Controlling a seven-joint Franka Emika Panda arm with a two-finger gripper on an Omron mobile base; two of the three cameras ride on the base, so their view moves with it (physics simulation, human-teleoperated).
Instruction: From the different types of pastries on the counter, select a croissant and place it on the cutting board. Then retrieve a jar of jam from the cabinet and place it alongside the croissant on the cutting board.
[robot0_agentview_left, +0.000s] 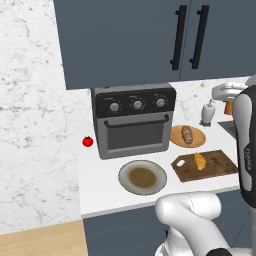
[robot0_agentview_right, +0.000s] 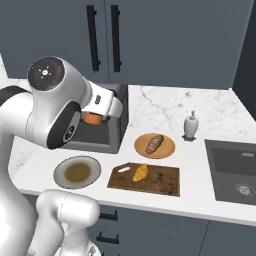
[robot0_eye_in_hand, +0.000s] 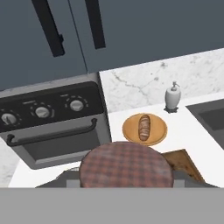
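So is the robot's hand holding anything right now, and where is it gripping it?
Yes: the hand holds a jam jar with a checked lid, clamped from both sides, apparently just below the lid. The jar's orange body shows beneath the hand.

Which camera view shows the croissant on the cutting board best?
The right base view: the croissant lies unobstructed on the cutting board. The left base view shows it smaller. In the hand view, the jar's lid covers it.

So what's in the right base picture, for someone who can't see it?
A croissant lies on a wooden cutting board on a white counter. Behind it a bread loaf sits on a plate, and the robot's white arm carries an orange jar near the toaster oven.
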